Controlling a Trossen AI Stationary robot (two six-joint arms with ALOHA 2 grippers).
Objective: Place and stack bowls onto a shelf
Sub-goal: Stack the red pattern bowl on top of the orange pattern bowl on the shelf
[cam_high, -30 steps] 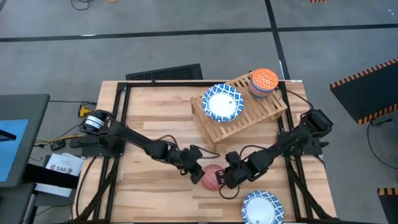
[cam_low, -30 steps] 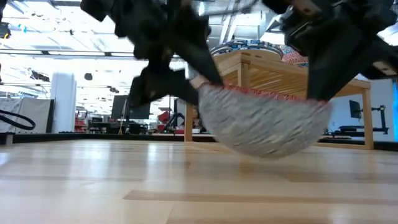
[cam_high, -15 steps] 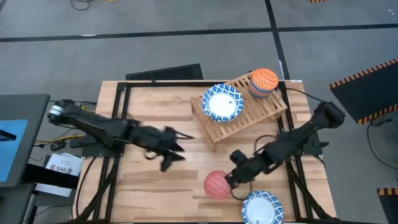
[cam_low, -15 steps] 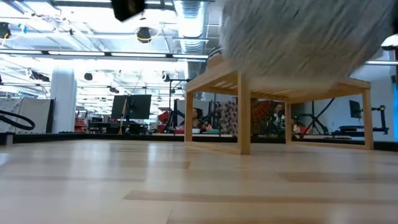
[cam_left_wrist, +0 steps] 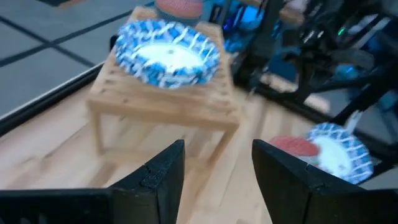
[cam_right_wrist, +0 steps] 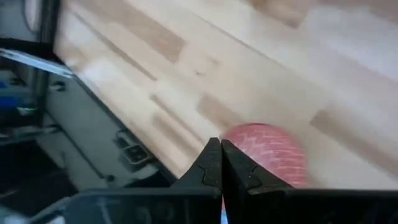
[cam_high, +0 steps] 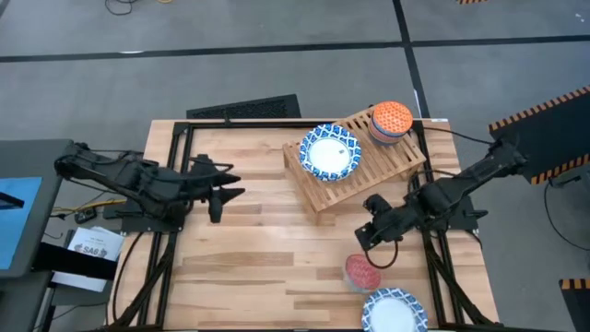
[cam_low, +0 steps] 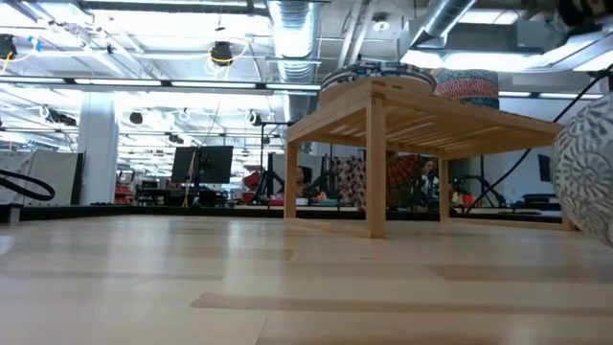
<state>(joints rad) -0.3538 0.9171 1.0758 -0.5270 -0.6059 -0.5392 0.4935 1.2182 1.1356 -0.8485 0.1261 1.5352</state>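
A red bowl (cam_high: 361, 273) with a grey patterned outside (cam_low: 589, 172) lies tilted on the table near its near edge. It is close beside a wide blue-and-white bowl (cam_high: 395, 310). My right gripper (cam_high: 362, 240) hangs above it, shut, with nothing between its fingers (cam_right_wrist: 219, 163). My left gripper (cam_high: 227, 190) stands open near the table's left edge, clear of everything (cam_left_wrist: 217, 168). On the slatted shelf (cam_high: 373, 168) at the far right rest another blue-and-white bowl (cam_high: 330, 152) and an orange bowl (cam_high: 391, 118) stacked on a darker one.
Black frame rails (cam_high: 172, 166) run along the table's left and right edges, with cables by both arm bases. A flat black grille (cam_high: 244, 108) lies past the far edge. The shelf stands on legs (cam_low: 375, 163) with open space beneath.
Both grippers were at the red bowl. My left gripper has drawn away, up and toward the table's left edge. My right gripper lifted the bowl and went up toward the right. The bowl has come out of it and fallen beside the near blue-and-white bowl.
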